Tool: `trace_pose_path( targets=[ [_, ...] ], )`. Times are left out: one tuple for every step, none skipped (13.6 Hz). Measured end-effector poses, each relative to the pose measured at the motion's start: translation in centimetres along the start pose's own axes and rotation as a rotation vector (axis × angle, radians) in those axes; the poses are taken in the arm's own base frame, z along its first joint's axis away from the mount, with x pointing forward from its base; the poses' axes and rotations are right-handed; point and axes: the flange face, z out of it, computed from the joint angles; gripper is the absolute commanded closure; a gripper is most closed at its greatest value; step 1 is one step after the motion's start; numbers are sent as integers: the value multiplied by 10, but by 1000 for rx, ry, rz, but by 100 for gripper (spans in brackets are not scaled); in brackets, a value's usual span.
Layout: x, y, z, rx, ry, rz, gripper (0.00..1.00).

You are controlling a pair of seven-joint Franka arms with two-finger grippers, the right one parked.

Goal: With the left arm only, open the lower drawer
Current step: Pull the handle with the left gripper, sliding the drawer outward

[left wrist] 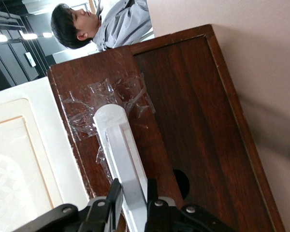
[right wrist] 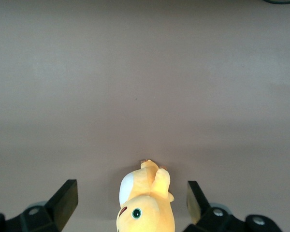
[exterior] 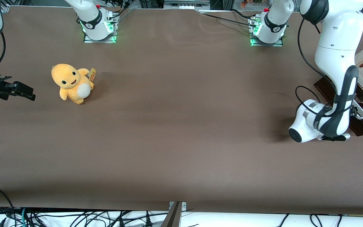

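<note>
The gripper (left wrist: 134,208) of the left arm (exterior: 337,63) has its two black fingers (left wrist: 113,195) closed on the long white bar handle (left wrist: 123,159), one finger pressed to each side of the bar, which runs out from between the jaws along the dark brown front panel of the lower drawer (left wrist: 193,121). Crinkled clear tape (left wrist: 104,104) covers the panel around the handle's rounded end, farther from the jaws, and the cabinet's pale top (left wrist: 19,159) lies beside the panel; the drawer sits at the working arm's end of the table (exterior: 181,126)
</note>
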Motion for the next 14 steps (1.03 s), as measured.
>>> trace_pose_path(
  targets=[
    [-1,1,-5,2,7,1,86],
    [-2,3,-9,4,14,3,86],
    [-3,4,-14,6,19,4,86],
    [-3,5,-17,5,24,3,86],
    [-3,4,-19,0,24,0,85],
    [-3,4,-22,-4,25,-2,85],
    [-3,4,-26,-7,30,-2,85],
    [-4,6,-30,-7,34,-2,85],
    [-5,6,-33,-9,32,-1,85],
    [-6,7,-37,-11,33,0,85],
    [-7,8,-41,-11,38,1,85],
    [-7,8,-44,-13,42,0,83],
    [-7,7,-48,-20,44,-2,78],
    [-7,6,-52,-31,47,-6,42]
  ],
)
